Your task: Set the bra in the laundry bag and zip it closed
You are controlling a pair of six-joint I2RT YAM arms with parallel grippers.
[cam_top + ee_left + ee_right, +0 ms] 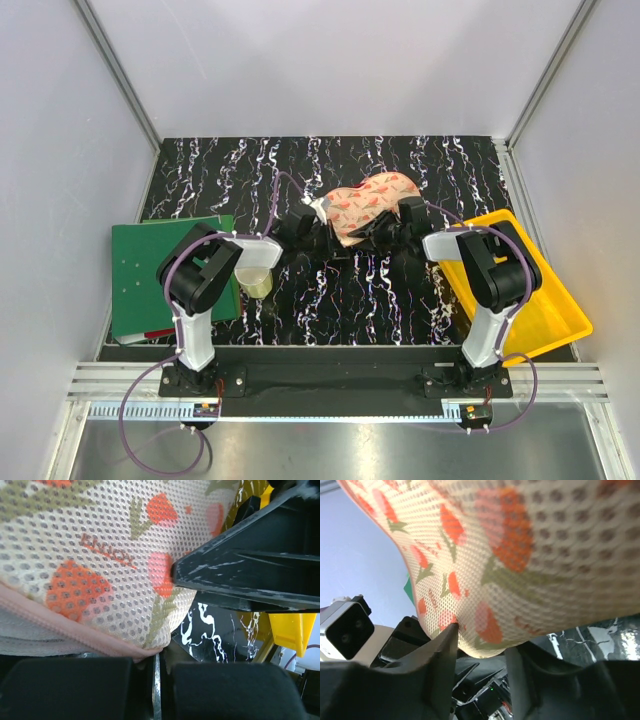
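Note:
The laundry bag (368, 203), peach-pink with red marks, lies tilted at the back middle of the table. My left gripper (312, 232) is at its near left edge. In the left wrist view the gripper (156, 662) is shut where the pink zip rim (75, 630) of the bag (90, 540) ends, with a thin silvery strip between its pads. My right gripper (386, 230) is at the near right edge. In the right wrist view the gripper (482, 645) is closing on the bag's rounded end (520, 580) between its fingers. The red bra is not in view.
A yellow tray (545, 300) stands at the right, also showing in the left wrist view (287, 630). A green board (160, 270) lies at the left, with a small clear cup (256, 282) beside it. White walls enclose the black marbled table (350, 290).

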